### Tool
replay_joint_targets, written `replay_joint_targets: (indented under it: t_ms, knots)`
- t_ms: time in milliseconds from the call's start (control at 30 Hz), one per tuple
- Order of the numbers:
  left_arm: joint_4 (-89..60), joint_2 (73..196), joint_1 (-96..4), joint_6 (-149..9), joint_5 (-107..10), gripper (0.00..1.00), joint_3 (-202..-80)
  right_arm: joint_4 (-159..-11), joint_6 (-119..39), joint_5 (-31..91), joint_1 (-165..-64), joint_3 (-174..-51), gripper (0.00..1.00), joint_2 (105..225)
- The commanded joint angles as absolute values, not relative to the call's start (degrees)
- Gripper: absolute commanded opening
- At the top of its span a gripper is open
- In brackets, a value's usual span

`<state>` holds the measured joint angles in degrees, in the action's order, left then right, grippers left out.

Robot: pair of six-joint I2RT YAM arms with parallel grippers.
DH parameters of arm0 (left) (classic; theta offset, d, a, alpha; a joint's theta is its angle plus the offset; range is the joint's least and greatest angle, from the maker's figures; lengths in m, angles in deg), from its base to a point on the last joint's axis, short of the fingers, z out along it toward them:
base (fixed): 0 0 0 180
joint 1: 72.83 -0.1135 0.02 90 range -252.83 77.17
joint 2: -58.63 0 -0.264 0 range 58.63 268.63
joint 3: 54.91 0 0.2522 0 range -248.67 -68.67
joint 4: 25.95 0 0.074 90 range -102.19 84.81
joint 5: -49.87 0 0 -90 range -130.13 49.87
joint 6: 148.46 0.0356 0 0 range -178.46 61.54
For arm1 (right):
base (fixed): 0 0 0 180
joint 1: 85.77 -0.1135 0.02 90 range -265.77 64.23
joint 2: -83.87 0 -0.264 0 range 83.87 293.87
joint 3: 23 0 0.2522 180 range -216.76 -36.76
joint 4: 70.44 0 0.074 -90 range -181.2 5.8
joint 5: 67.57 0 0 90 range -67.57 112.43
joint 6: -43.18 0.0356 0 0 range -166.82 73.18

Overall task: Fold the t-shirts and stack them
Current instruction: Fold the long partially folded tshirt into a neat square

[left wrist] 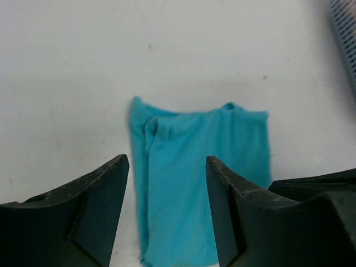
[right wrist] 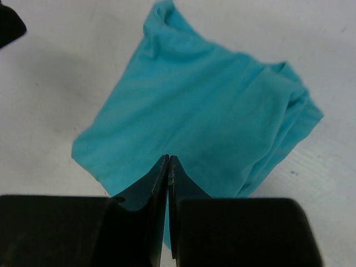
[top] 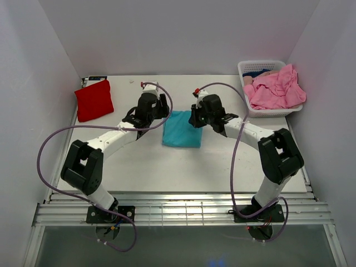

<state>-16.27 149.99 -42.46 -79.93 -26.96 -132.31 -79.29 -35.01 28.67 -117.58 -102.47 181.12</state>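
Note:
A folded teal t-shirt [top: 182, 129] lies flat mid-table between both arms; it also fills the left wrist view [left wrist: 194, 183] and the right wrist view [right wrist: 200, 117]. A folded red t-shirt [top: 93, 99] rests at the far left. Pink t-shirts [top: 275, 89] are heaped in the basket. My left gripper [left wrist: 167, 164] hovers open over the teal shirt's left edge, nothing between its fingers. Above the shirt's right edge my right gripper [right wrist: 168, 158] has its jaws pressed together, empty.
A white slotted basket [top: 251, 69] stands at the far right corner, with a dark garment under the pink ones. White walls enclose the table on three sides. The arm bases sit at the near edge rail [top: 183, 214].

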Motion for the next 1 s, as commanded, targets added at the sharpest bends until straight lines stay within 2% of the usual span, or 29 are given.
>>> replay_joint_targets:
  t_ms: [0,200,400,433,533,567,800,967]
  knots:
    - [-11.1,149.2,-44.1,-81.5,-31.3,0.70,-131.1,-79.8,-33.2,30.0,-118.7,-101.0,0.08,183.2]
    - [-9.4,150.3,-45.2,-82.2,-33.3,0.77,-130.7,-81.1,-32.3,28.5,-119.5,-100.5,0.08,187.3]
    - [-6.4,153.6,-46.7,-84.6,-38.5,0.79,-130.6,-83.2,-32.0,25.3,-121.2,-100.3,0.08,189.8]
    - [-6.0,154.1,-46.9,-84.9,-39.2,0.87,-130.5,-83.8,-31.9,25.0,-121.5,-100.3,0.08,190.0]
    - [-4.9,155.3,-47.3,-85.8,-39.3,0.89,-129.6,-83.9,-31.6,23.8,-122.3,-99.7,0.08,190.3]
    - [-4.5,155.7,-47.6,-86.1,-39.4,0.98,-129.3,-83.8,-31.4,23.5,-122.4,-99.5,0.08,190.4]
    - [-6.4,156.0,-48.9,-87.3,-44.1,0.98,-126.5,-83.8,-30.4,22.7,-123.0,-99.0,0.08,190.7]
    - [-10.7,158.3,-50.8,-88.2,-52.4,0.98,-124.9,-84.1,-30.1,22.7,-123.2,-99.3,0.08,191.2]
